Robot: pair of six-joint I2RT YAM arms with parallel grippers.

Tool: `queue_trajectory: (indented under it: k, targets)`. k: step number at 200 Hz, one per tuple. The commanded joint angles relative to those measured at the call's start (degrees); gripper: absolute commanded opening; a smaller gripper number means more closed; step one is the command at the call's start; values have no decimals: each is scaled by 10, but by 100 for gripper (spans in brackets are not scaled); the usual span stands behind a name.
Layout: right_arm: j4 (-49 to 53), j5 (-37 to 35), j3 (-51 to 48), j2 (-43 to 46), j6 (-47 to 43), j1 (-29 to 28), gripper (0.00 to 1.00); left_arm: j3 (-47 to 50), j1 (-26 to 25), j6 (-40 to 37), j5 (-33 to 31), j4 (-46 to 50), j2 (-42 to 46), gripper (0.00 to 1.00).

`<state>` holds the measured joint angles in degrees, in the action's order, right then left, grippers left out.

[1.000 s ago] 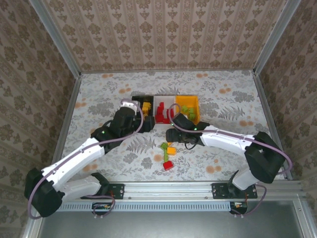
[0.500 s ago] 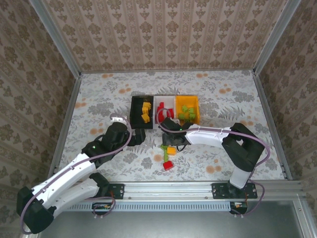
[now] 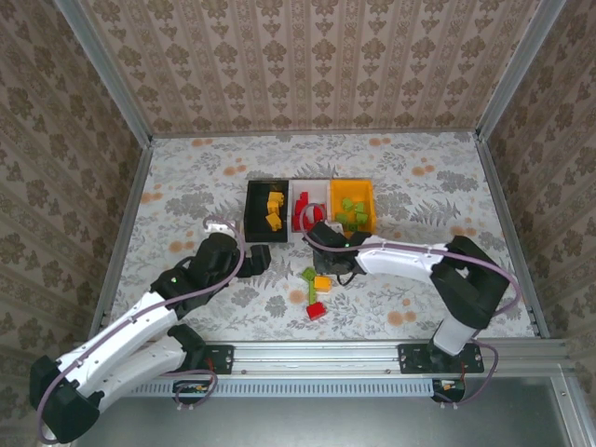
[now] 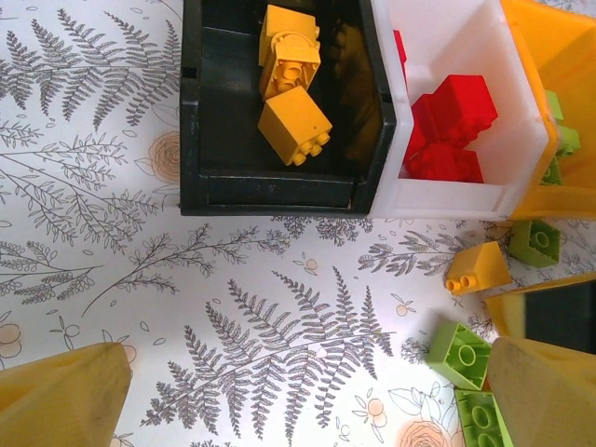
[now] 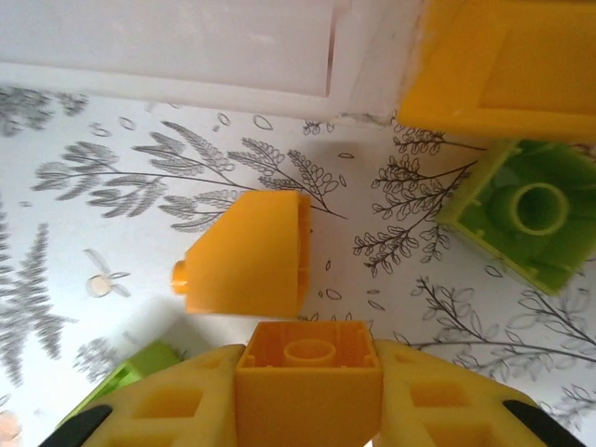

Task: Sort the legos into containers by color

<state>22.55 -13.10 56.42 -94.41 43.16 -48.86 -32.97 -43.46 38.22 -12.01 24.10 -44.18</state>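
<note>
Yellow-orange brick [image 5: 307, 368] sits clenched in the right pincer [image 3: 330, 265], left pincer [image 4: 303, 400] gapes empty, black bin [image 4: 279, 191], white bin [image 4: 447, 203] & orange bin [image 4: 559, 203] ahead hold yellows, reds, greens resp., so prob. mostly done, w/ green strays [image 4: 458, 352], orange strays [image 5: 247, 256] & red stray [image 3: 317, 310] by the right pincer to go.

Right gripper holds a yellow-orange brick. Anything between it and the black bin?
The white bin sits close to the line from the held yellow-orange brick to the black bin, and the left gripper hangs open in front of that bin.
</note>
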Motion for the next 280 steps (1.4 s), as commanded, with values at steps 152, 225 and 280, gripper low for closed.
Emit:
queue_trajectory:
  k: [152,225,280]
  targets:
    - [3,94,512,-317,-110,34,31,62,8,77,8,57,98,100]
    - [-33,103,446,-239,-108,39,70,59,8,68,28,45,94,100]
    - [-20,57,194,-38,-51,36,73,62,8,65,33,12,71,100]
